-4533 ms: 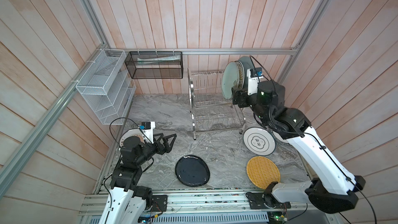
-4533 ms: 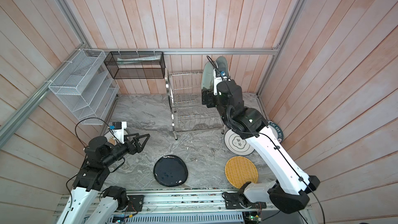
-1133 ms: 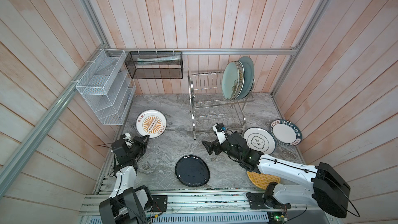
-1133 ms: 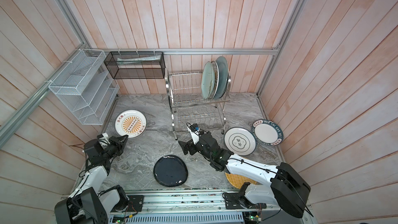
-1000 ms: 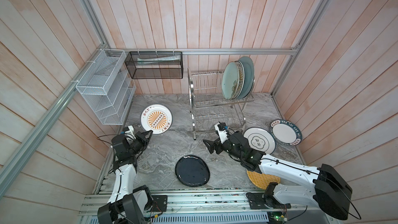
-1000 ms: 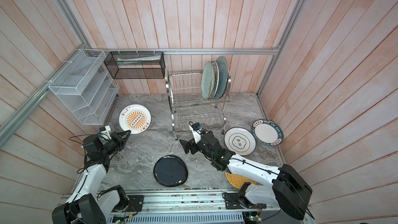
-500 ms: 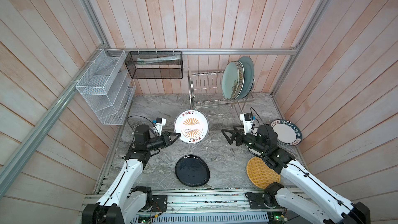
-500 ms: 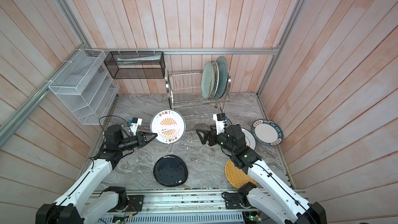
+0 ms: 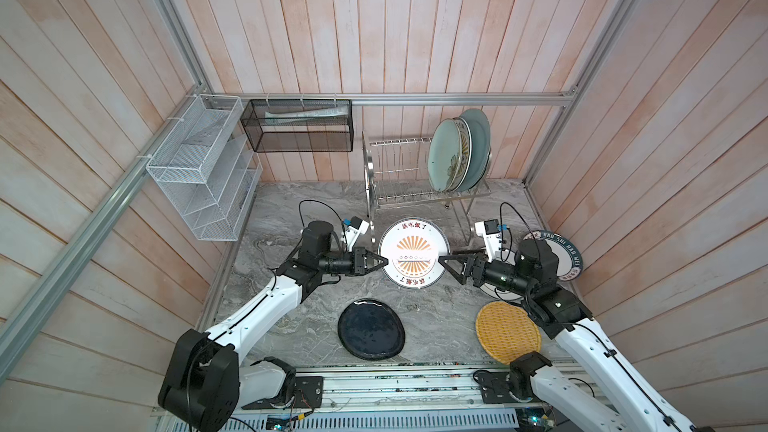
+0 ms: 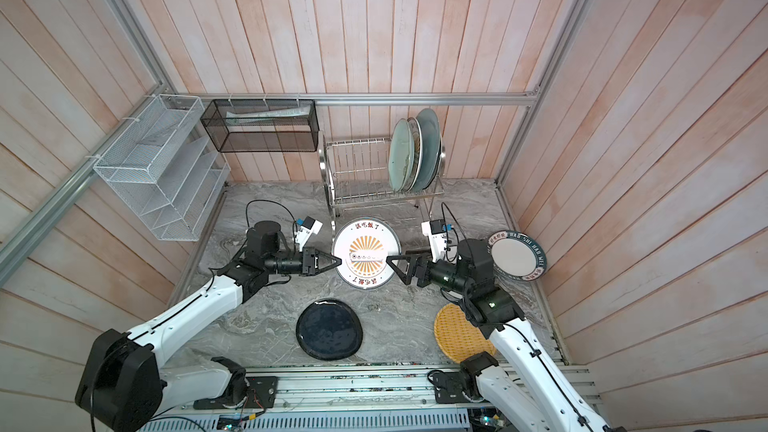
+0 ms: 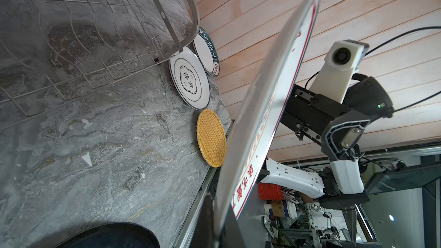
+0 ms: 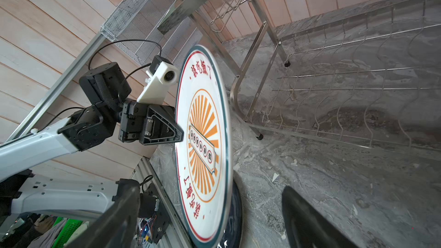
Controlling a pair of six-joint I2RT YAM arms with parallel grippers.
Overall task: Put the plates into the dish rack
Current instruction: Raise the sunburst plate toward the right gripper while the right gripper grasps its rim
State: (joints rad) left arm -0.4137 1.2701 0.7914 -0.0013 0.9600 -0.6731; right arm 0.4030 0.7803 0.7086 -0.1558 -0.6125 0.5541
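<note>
1. Nearest the robot bases, the dark navy plate (image 9: 371,328) and the yellow woven plate (image 9: 508,332) lie flat on the surface (image 9: 432,313), not yet picked up.

2. Beyond them, the left gripper (image 9: 384,260) has its jaws closed on the left rim of the orange-sunburst plate (image 9: 414,253). It holds the plate clear of the surface, printed face up. A rim grip leaves the opposite edge free.

3. The right gripper (image 9: 445,263) stands at that free edge with its jaws open. The right wrist view shows one jaw on each side of the plate, neither pressing it. This reads as a hand-over: the plate is presented in mid-air so the second arm can take it at an angle suited to slotting.

4. Near the right arm, the white lettered plates (image 11: 189,78) lie overlapping by the right wall, awaiting loading.

5. Farthest, the dish rack (image 9: 409,201) stands against the back wall. At the right end of its upper tier, three plates stand upright between the prongs. The pale green plate (image 9: 442,155) is in front and the grey-blue plate (image 9: 478,130) is behind. The slots to their left are free, and are probably the destination.
</note>
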